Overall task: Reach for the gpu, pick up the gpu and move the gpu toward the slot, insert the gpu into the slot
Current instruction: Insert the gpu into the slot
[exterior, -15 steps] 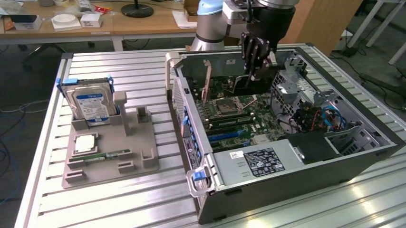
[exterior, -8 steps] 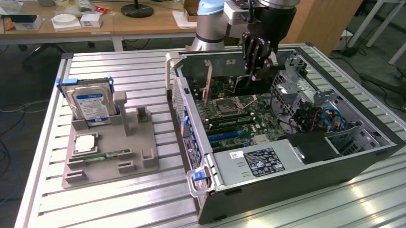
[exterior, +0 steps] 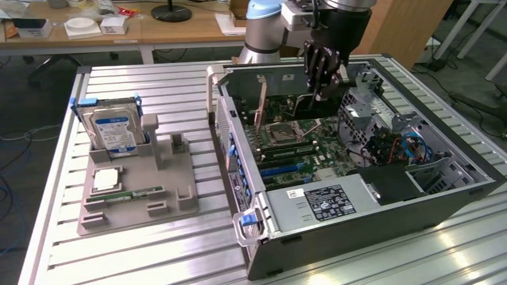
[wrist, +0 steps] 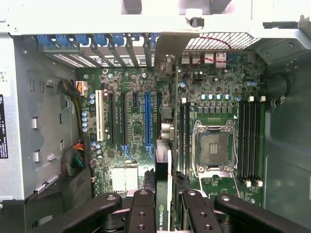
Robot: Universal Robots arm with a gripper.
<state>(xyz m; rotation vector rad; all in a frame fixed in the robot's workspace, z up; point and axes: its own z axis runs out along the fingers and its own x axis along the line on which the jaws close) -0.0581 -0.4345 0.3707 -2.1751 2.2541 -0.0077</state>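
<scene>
Right up close, the gripper [wrist: 164, 206] has its black fingers [wrist: 143, 211] pinched on the gpu [wrist: 162, 189], one finger on each face. We're looking at the card edge-on: thin, flat and black, with a green-lettered label by the grip and a tan metal bracket [wrist: 167, 53] at the far end, up against the case's rear grille. It hangs upright inside the open computer case [exterior: 357, 202], over the green motherboard [wrist: 214, 194] and just beside the blue slot [wrist: 147, 119], between that strip and the processor socket [wrist: 214, 148] (whether its lower edge touches the board, I can't tell).

Now the count. On the board there is one blue strip, one white strip [wrist: 99, 116] and one square silver socket. In the exterior view, the grey fixture [exterior: 170, 196] to the left of the case holds one blue-labelled hard drive [exterior: 111, 127] standing upright and one small green memory stick [exterior: 135, 195] lying flat. One card, one gripper.
</scene>
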